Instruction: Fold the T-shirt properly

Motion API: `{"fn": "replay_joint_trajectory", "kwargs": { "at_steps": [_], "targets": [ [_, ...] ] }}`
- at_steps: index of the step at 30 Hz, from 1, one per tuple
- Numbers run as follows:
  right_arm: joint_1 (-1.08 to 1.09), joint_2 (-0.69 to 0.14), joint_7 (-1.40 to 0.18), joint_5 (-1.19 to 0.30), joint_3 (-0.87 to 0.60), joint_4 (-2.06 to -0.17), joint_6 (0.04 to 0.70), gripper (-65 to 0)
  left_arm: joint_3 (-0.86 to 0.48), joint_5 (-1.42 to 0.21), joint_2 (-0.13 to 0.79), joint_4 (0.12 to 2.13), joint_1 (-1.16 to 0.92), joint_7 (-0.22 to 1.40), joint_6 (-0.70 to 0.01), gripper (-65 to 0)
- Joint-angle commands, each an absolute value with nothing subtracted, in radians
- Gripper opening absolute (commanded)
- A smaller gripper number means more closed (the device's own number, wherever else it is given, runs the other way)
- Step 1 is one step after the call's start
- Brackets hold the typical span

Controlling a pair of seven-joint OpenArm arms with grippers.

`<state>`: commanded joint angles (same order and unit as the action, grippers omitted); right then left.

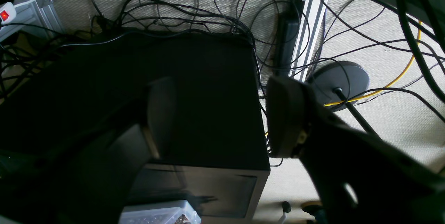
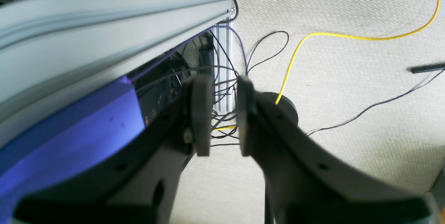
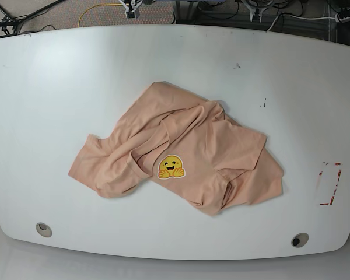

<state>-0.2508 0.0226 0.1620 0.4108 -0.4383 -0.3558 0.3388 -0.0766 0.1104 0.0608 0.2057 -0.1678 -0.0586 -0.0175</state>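
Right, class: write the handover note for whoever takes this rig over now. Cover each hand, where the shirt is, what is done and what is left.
Left hand: open, empty, off the table over the floor cables.
Right hand: nearly closed, empty, beside the table frame.
T-shirt: crumpled mid-table, emoji print facing up, sleeves and hem bunched over each other.
Done: no fold visible.
Left: spread it flat, then fold it.

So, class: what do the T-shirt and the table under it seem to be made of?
T-shirt: soft, matte knit fabric, probably cotton; it lies crumpled in loose folds, with a printed emoji.
Table: hard, smooth white top, likely laminate or painted board; faint sheen, small dark scuffs.
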Motion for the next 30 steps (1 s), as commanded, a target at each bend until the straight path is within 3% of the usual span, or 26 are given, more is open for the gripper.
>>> {"fn": "replay_joint_trajectory", "kwargs": {
  "at_steps": [30],
  "targets": [
    [-0.259,0.02,0.169,0.415,-0.439,-0.346,0.337,-53.8,-0.076,0.112,0.064,0.189,-0.171,-0.058,-0.019,-26.6]
  ]
}}
